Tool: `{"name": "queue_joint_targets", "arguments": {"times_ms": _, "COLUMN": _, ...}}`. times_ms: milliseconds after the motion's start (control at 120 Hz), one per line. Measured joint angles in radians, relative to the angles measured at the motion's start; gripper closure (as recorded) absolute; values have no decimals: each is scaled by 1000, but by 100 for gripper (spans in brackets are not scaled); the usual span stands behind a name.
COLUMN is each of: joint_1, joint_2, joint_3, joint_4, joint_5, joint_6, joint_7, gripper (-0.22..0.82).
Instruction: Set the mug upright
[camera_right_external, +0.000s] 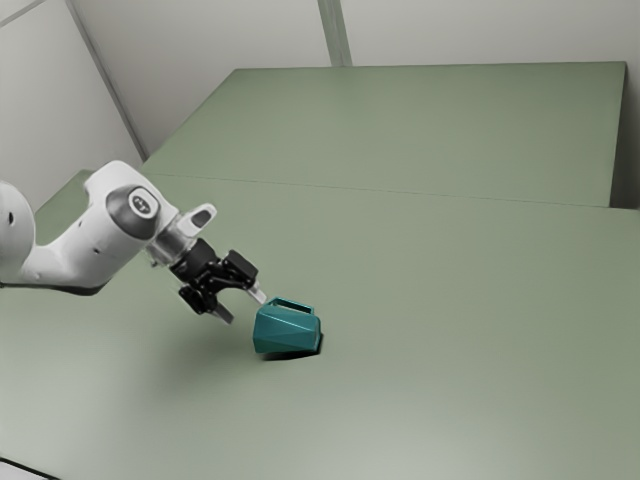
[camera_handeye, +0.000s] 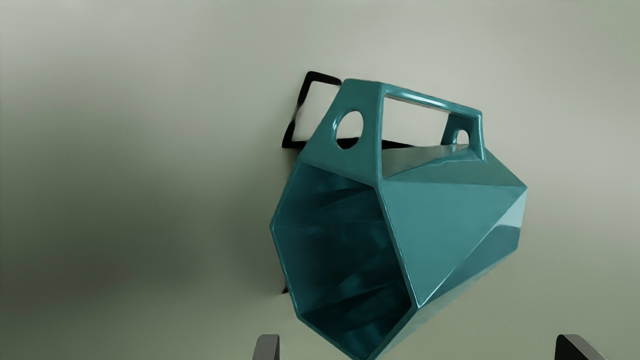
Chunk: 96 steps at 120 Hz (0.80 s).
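Two fingers (camera_handeye: 267, 348) stand spread at the end of my gripper (camera_right_external: 244, 308), with nothing pinched between them. Just past their tips lies the teal mug (camera_right_external: 287, 330), on its side on the table, its mouth (camera_handeye: 345, 240) open sideways and not up. The nearer stretch of rim (camera_handeye: 397, 245) cuts across between the fingers in my wrist view, though I can't tell from here whether either tip touches it. Up on top of the body sits the handle (camera_handeye: 430, 99), a squared-off loop pointing away from the surface. The mug isn't upright, so I'd call this the grasping step, with the lift and the turn left to do. Next I'd ease the hand in and down until the wall of the mug or its handle sits properly between the fingers, then close, raise it a little and roll the wrist until the base faces down. My worry is those slanted facets: a shallow pinch could slide off and spin the mug about. Farther out, the green table (camera_right_external: 450, 320) runs on bare beyond the mug, giving me room to swing it, up to the pale wall (camera_right_external: 450, 30) behind.
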Motion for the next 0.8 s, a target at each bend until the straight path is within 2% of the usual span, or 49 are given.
{"name": "queue_joint_targets", "arguments": {"times_ms": 267, "joint_1": -18, "joint_2": 73, "joint_3": 0, "joint_4": 1, "joint_5": -160, "joint_6": 74, "joint_7": 152, "gripper": 0}}
{"name": "queue_joint_targets", "arguments": {"times_ms": 483, "joint_1": -55, "joint_2": 88, "joint_3": -1, "joint_4": -1, "joint_5": -249, "joint_6": 93, "joint_7": 243, "gripper": 0}}
{"name": "queue_joint_targets", "arguments": {"times_ms": 800, "joint_1": -54, "joint_2": 93, "joint_3": -1, "joint_4": -42, "joint_5": -347, "joint_6": 88, "joint_7": 330, "gripper": 0}}
